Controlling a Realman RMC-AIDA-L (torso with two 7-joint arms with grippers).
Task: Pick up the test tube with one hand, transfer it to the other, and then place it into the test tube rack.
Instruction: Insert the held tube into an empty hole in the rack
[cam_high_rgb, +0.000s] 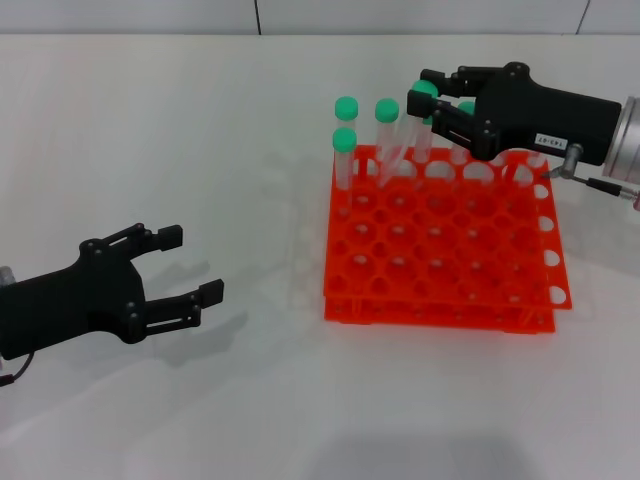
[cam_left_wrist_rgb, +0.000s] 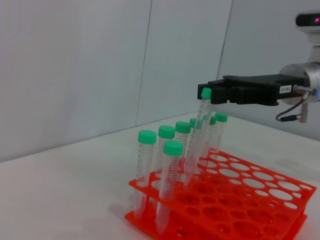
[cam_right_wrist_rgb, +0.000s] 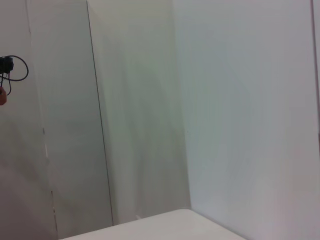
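Right claw seating a green-capped tube at the back of the rack

The right gripper (cam_high_rgb: 425, 112), reaching in from about two o'clock, is pinched shut on the test tube (cam_left_wrist_rgb: 199, 137) just under its green cap, the tube leaning with its lower end down among the back-row holes of the orange test tube rack (cam_high_rgb: 440, 300), close beside the other capped tubes (cam_left_wrist_rgb: 160, 170). It looks a light, stiff, smooth plastic thing, likely slippery along the clear barrel, so the hold near the cap seems the sensible one; squeezing hard shouldn't be needed. The left gripper (cam_high_rgb: 185, 265) waits well apart at about eight o'clock on the white table (cam_high_rgb: 150, 130), fingers spread and holding nothing. There's a small white label (cam_left_wrist_rgb: 285, 89) on the right wrist, but its print is too small to read.
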